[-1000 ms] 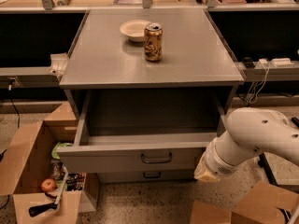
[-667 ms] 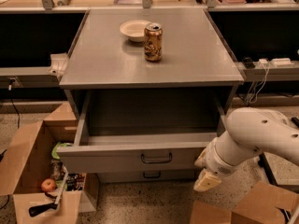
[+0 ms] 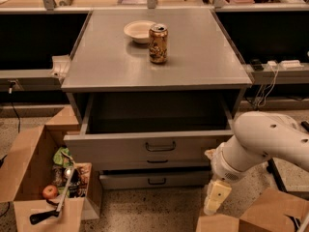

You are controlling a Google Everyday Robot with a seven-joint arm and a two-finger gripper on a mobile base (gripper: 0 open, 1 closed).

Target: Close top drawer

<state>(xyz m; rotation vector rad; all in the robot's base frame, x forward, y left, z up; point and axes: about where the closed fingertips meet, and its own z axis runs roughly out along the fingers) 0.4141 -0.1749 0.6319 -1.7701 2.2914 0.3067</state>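
Observation:
The top drawer (image 3: 120,148) of the grey metal cabinet is pulled partway out, and its inside looks dark and empty. Its flat front carries a dark wire handle (image 3: 160,146) at the centre. My gripper (image 3: 215,197) hangs from the white arm (image 3: 263,141) at the lower right. It points down towards the floor, below and just right of the drawer front's right end, and does not touch the drawer.
Two shorter drawers (image 3: 157,181) sit shut below. A can (image 3: 158,43) and a bowl (image 3: 139,31) stand on the cabinet top (image 3: 203,57). An open cardboard box (image 3: 29,178) with clutter sits on the floor at left, and another box (image 3: 260,216) at lower right.
My gripper has opened wider and turned to point down. The drawer has moved partway back in.

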